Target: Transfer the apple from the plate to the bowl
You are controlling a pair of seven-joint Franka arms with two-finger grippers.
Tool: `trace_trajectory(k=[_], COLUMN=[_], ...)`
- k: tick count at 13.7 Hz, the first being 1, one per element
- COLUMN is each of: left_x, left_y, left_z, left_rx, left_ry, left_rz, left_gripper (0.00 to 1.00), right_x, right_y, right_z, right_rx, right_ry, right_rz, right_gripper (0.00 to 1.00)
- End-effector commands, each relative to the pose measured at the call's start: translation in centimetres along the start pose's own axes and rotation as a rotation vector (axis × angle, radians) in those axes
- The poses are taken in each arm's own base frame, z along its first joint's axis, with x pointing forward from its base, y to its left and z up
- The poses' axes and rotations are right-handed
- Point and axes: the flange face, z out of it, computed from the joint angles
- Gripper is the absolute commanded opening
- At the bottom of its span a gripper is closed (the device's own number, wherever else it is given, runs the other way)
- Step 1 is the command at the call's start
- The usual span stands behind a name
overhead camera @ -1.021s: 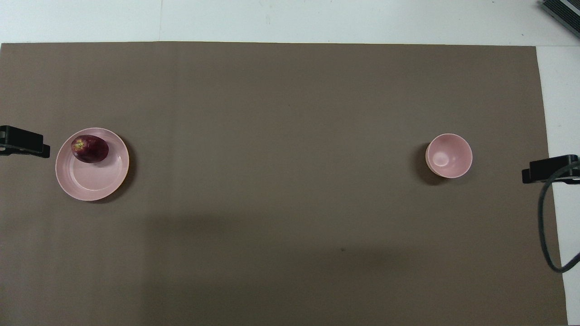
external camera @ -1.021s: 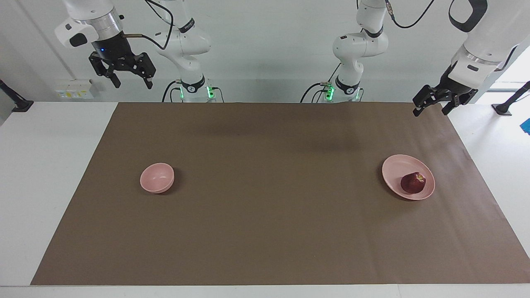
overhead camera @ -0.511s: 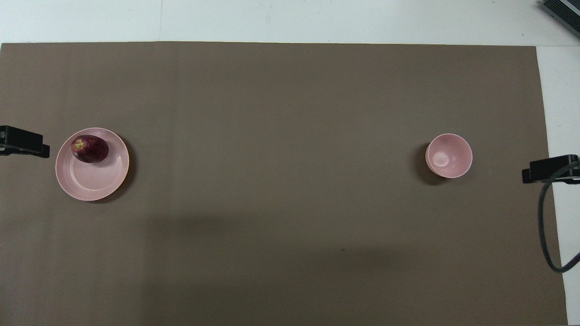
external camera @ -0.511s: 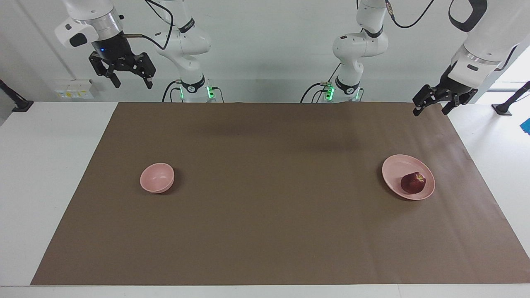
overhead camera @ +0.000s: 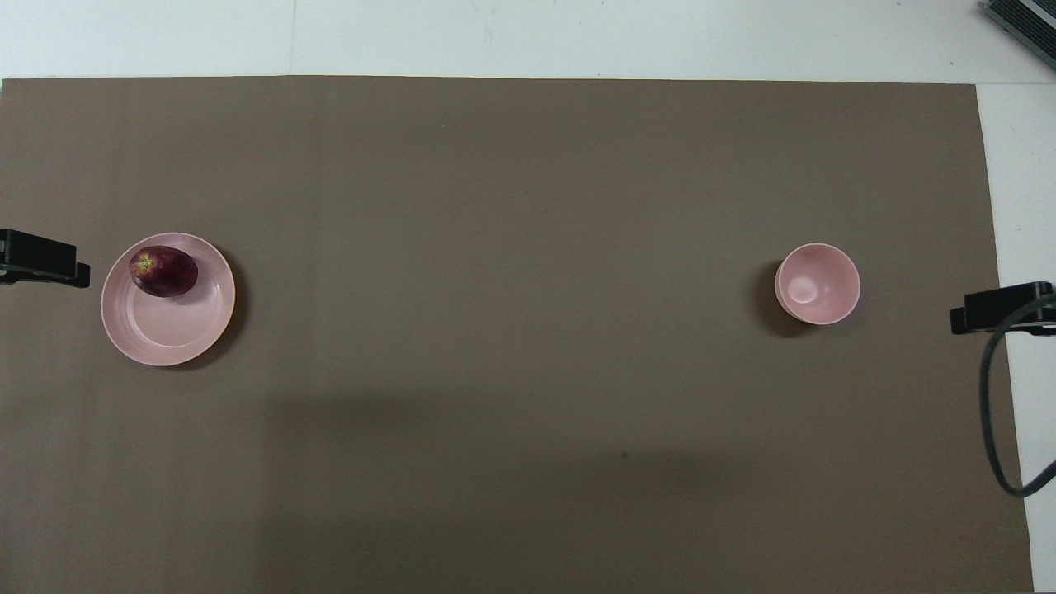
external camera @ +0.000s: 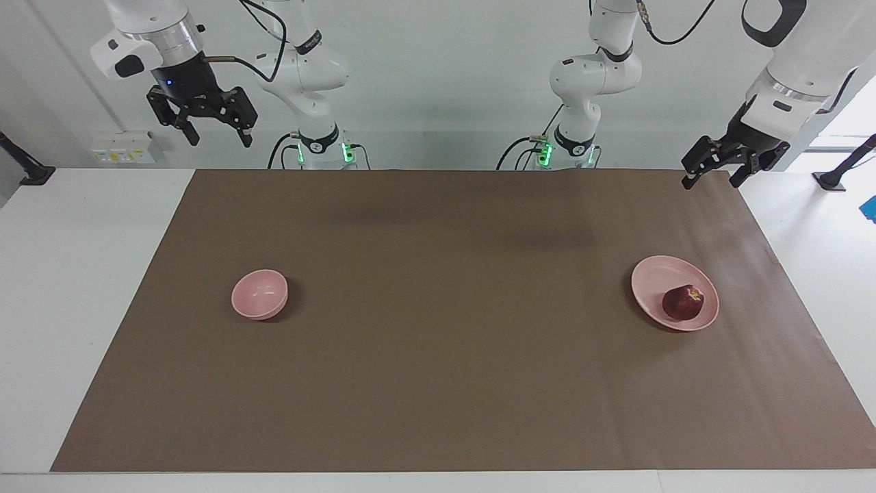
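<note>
left end effector raised, open | apple on plate

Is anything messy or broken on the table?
Nothing stands out. The apple sits on the plate, off toward one edge, and the bowl stands upright and empty on the brown mat. Nothing looks spilled or cracked.
</note>
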Motion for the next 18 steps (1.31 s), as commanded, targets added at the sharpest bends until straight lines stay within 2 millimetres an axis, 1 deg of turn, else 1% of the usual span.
trace_trajectory(k=[1,2,4,7,9,10,12,13,14,15,16,18], left_x=[0.0,0.1,1.5,3.0,3.5,3.7,4.7,5.3,5.6,5.7,5.8,5.9], left_y=[0.0,-0.1,-0.8,-3.2,-4.1,-4.8,-6.0,-6.7,-7.7,-8.0,-8.1,-8.3], left_z=[0.6,1.1,3.1,5.9,8.2,9.4,12.4,13.8,15.9,18.5,21.2,24.1], left_rx=[-0.012,-0.016,-0.018,-0.017,-0.013,-0.009,-0.013,-0.014,-0.016,-0.017,-0.016,-0.004], left_ry=[-0.014,-0.020,-0.041,-0.029,0.005,0.010,-0.011,-0.009,-0.016,-0.026,-0.018,0.043], left_rz=[0.013,0.011,0.015,0.023,0.042,0.058,0.058,0.047,0.034,0.028,0.026,0.030], left_gripper=[1.00,1.00,1.00,1.00,1.00,1.00,1.00,1.00,1.00,1.00,1.00,1.00], right_x=[0.2,0.2,0.2,0.2,0.2,0.1,0.4,0.7,1.1,1.4,1.3,1.4], right_y=[0.3,0.3,0.3,0.5,0.2,-0.4,0.6,0.4,-0.1,-0.8,-0.7,-0.2], right_z=[-0.2,-0.2,-0.2,-0.2,-0.1,-0.1,0.1,0.3,0.8,1.2,1.1,1.1], right_rx=[-0.001,-0.001,-0.001,-0.001,-0.001,-0.002,0.015,0.006,-0.007,-0.010,-0.008,-0.003], right_ry=[0.002,0.002,0.002,0.003,0.003,0.014,0.004,0.005,-0.002,-0.004,-0.004,0.000], right_rz=[-0.022,-0.022,-0.022,-0.017,-0.037,-0.038,-0.013,-0.018,-0.024,-0.036,-0.038,-0.033], right_gripper=[1.00,1.00,1.00,1.00,1.00,1.00,1.00,1.00,1.00,1.00,1.00,1.00])
